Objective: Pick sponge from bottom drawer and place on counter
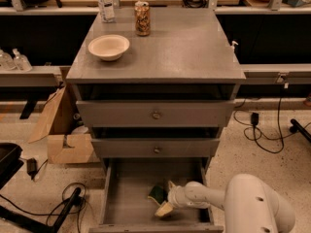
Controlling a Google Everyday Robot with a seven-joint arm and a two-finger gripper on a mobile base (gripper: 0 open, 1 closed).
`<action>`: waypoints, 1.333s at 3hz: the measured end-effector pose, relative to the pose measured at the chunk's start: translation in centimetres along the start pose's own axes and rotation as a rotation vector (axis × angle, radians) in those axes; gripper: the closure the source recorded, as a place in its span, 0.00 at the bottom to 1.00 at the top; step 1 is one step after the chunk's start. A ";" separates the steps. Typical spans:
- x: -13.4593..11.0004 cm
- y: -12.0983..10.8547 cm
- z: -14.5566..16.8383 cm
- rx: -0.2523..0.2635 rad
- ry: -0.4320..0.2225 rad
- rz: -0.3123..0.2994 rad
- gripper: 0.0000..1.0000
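Note:
The bottom drawer point(130, 191) is pulled out, and its grey inside shows. The sponge point(157, 193), dark green on top, lies near the drawer's middle. My gripper point(166, 198) reaches in from the right, down inside the drawer and right at the sponge. Its two cream-tipped fingers point(163, 210) are spread, one behind the sponge's right end and one in front of it. They look open, not clamped. The white arm point(252, 203) fills the lower right. The counter point(189, 47) is the grey cabinet top above.
On the counter stand a cream bowl point(109, 46), a can point(142, 18) and a plastic bottle point(105, 3), all at the back left. The two upper drawers point(155, 114) are shut. A cardboard box point(63, 137) and cables point(73, 203) lie on the floor at left.

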State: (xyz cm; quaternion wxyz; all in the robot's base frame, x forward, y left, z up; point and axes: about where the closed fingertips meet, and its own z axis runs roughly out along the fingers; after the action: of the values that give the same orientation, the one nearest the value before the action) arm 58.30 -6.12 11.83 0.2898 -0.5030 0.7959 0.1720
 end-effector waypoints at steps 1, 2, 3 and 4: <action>0.9 0.3 1.3 -0.009 0.033 0.000 0.18; 1.3 0.4 1.8 -0.013 0.049 0.001 0.43; 1.0 0.4 1.5 -0.013 0.049 0.001 0.64; 0.7 0.4 1.2 -0.013 0.049 0.001 0.87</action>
State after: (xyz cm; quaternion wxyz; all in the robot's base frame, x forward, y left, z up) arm 58.03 -5.80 10.43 0.2669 -0.5087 0.8017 0.1652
